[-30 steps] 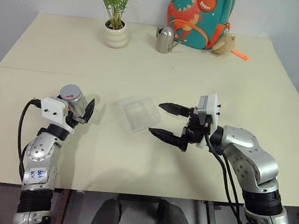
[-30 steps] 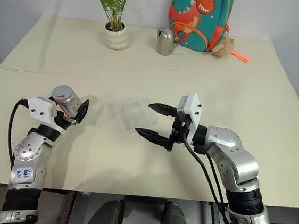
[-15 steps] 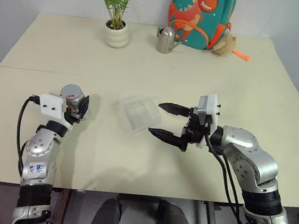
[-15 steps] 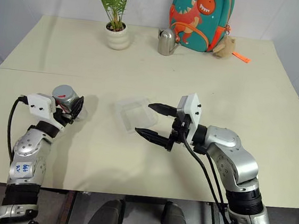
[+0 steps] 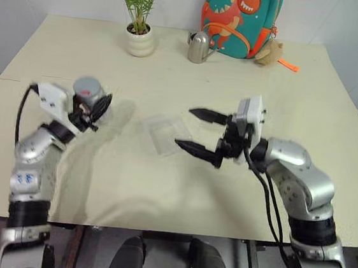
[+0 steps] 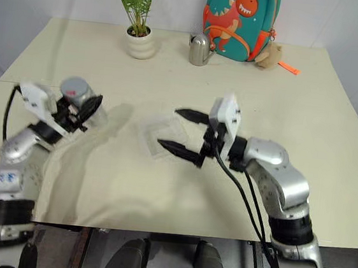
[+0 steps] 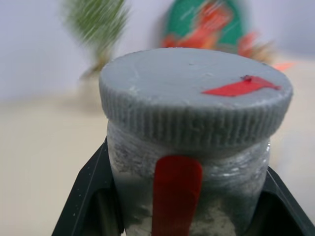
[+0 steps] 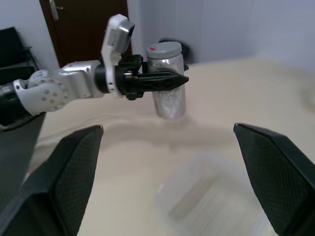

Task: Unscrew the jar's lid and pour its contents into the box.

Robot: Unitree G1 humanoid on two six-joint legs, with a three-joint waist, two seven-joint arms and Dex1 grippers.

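My left gripper [image 5: 94, 106] is shut on the jar [image 5: 88, 97] and holds it upright above the left side of the table [image 5: 248, 84]. The grey lid [image 7: 192, 93] with its red mark sits on top of the jar, and a red strip runs down the jar's side. I cannot make out the contents through the cloudy wall. The clear plastic box [image 5: 164, 132] lies on the table near the middle. My right gripper [image 5: 184, 127] hangs open over the box's right edge, pointing left toward the jar [image 8: 169, 88].
At the table's far edge stand a potted plant [image 5: 140, 37], a steel watering can [image 5: 198, 48], a dinosaur backpack [image 5: 239, 19] and a small plush toy [image 5: 271, 52]. A seam crosses the table behind the box.
My left gripper shut on the jar and lifted it off the table, up and slightly right. My right gripper rose a little, still open.
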